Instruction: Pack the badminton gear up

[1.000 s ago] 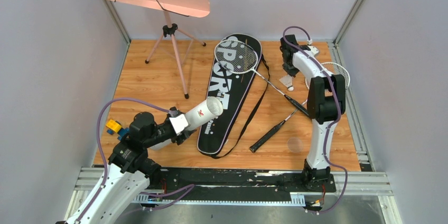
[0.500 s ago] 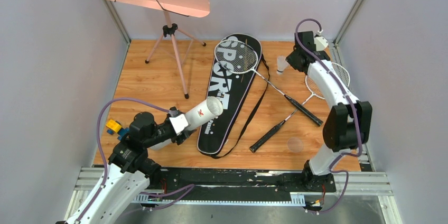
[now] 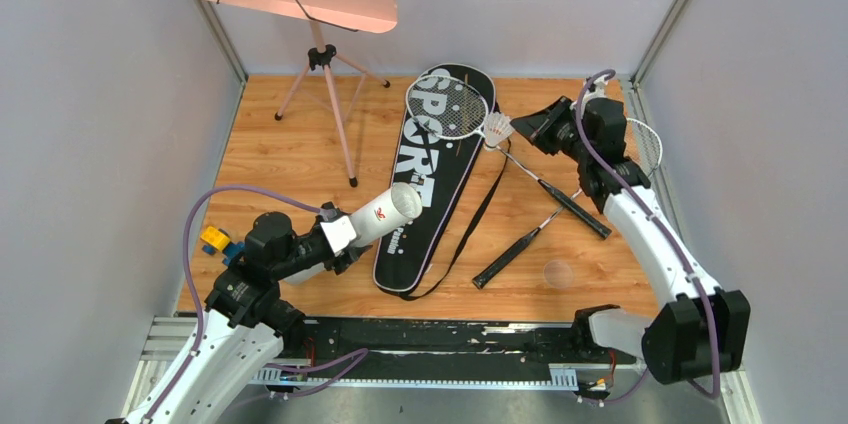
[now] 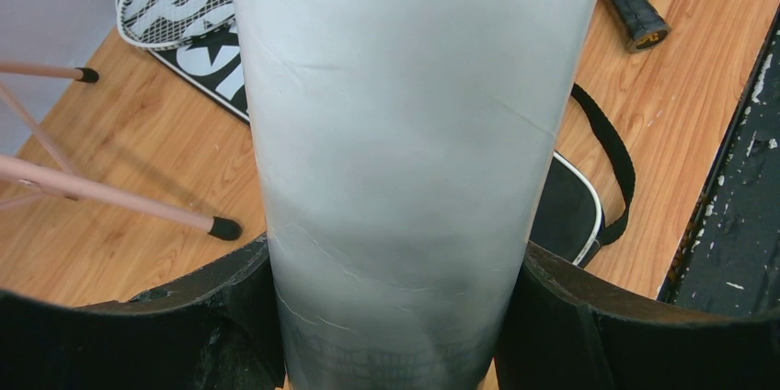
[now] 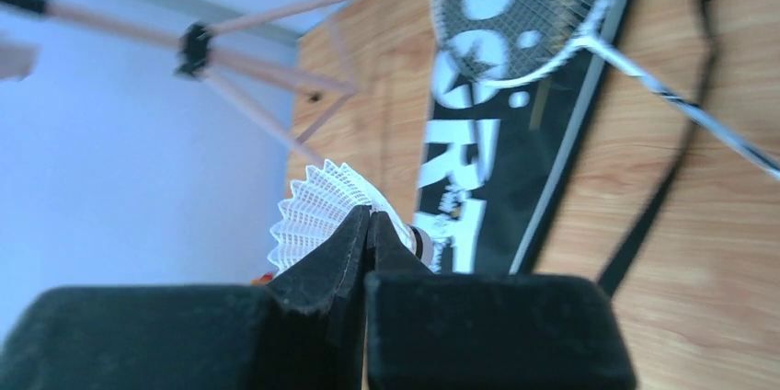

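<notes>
1. It's off the table! The right fingers are pinched together on the skirt of a small white feather shuttlecock, which a second ago lay on the wooden table near the far right corner.
2. The right arm has swung it leftward since then. It now hangs over the neck of one slim silver racket, whose white-strung head lies on the black bag lettered SPORT.
3. Nothing has changed on the left. The left fingers stay spread wide and clamped on the sides of the long white tube. The tube is tilted off the table, its far end aimed up and right toward the incoming arm.
4. This looks like the loading step: shuttlecock into tube. The two are still well apart, with the bag lying between them.
5. The second silver racket lies on the table to the right, crossing the first. Neither racket is in the bag yet, so most of the packing is still to do.
6. The hold is only a thin pinch on the feathers, so the shuttlecock could twist as it is lined up with the tube.
</notes>
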Robot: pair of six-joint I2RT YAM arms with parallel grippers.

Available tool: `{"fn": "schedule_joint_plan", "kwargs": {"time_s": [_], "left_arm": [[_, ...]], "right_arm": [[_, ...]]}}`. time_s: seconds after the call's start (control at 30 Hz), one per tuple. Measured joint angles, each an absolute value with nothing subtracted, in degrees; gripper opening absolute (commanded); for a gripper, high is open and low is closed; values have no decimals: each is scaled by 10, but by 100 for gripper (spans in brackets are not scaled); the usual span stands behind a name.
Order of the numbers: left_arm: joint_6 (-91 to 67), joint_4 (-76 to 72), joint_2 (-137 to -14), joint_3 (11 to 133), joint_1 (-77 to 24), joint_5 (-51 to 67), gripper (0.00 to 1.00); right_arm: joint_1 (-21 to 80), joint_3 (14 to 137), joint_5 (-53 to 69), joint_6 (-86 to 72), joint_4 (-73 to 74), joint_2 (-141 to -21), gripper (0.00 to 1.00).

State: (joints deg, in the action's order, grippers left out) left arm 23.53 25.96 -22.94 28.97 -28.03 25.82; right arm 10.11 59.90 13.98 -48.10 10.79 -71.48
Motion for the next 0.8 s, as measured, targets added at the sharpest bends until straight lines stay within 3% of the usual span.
{"fn": "schedule_joint_plan", "kwargs": {"time_s": [0.33, 0.8], "left_arm": [[236, 260, -230, 290, -280, 258, 62], [236, 260, -234, 290, -280, 258, 62]], "right_arm": [[150, 532, 291, -517, -35, -608, 0], [308, 532, 311, -540, -97, -564, 0]]}}
